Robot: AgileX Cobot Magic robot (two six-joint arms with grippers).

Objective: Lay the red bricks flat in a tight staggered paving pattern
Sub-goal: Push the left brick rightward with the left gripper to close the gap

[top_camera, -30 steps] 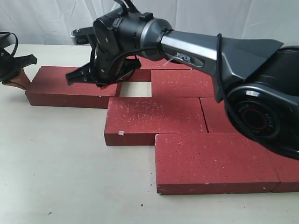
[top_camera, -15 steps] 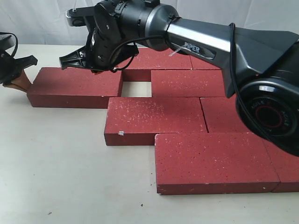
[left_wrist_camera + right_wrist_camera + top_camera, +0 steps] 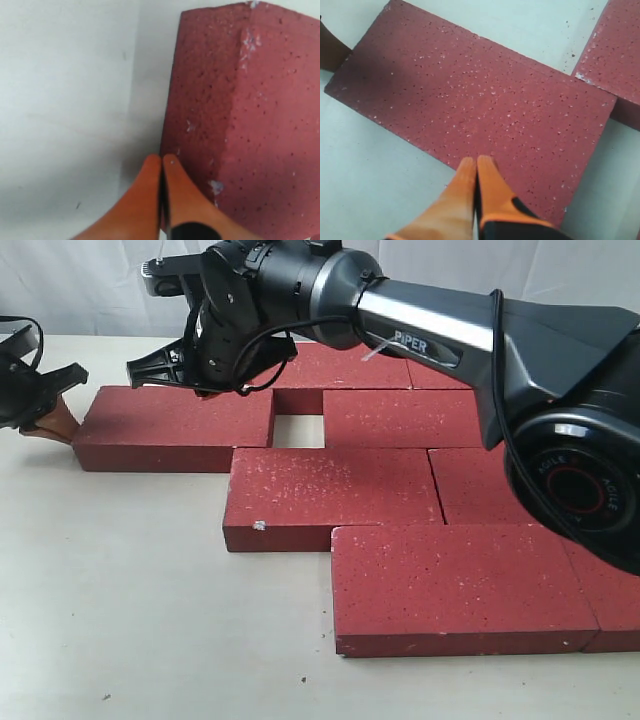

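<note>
Toward the left edge of the worktop [image 3: 130,620] the left end effector [image 3: 161,161], fingers pinched shut on nothing, presses against the end face of the loose brick [image 3: 170,422], which lies flat with a square gap [image 3: 298,430] between it and the laid red bricks [image 3: 340,485] running to the near right corner. The right end effector [image 3: 476,162], likewise closed and empty, hangs over its top. Heavy, rigid and gritty, it likely suits shoving low on the end face rather than pinching

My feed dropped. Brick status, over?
Left gripper shut, fingers against end of loose brick. Right gripper shut, above same brick. Gap open between it and neighbour brick. Nothing blocking.
</note>
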